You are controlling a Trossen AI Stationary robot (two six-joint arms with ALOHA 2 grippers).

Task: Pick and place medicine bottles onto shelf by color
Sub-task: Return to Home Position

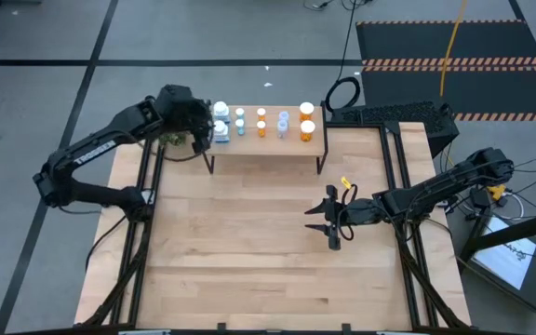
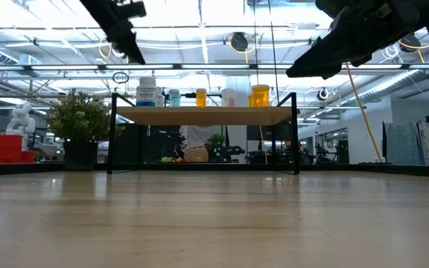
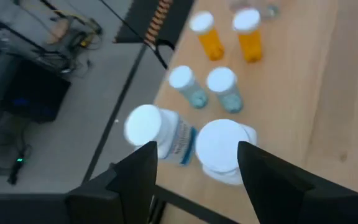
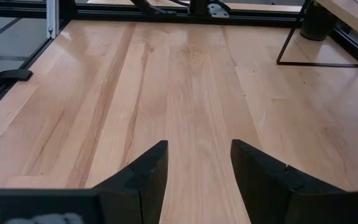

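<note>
Wood tabletop point(image 1: 249, 251), grey floor point(image 1: 45, 56); shelf point(image 1: 249, 147) w/ bottles point(image 1: 306, 127) far edge; L fingers point(image 3: 135, 174), R fingers point(image 4: 145, 174) apart, empty.

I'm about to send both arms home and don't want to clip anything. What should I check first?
1. Left gripper open and empty: ok.
2. It hangs above the white bottles, apart from them in the low view: ok.
3. Medicine bottles upright on the shelf: ok.
4. Right gripper open and empty, over the table: ok.
</note>
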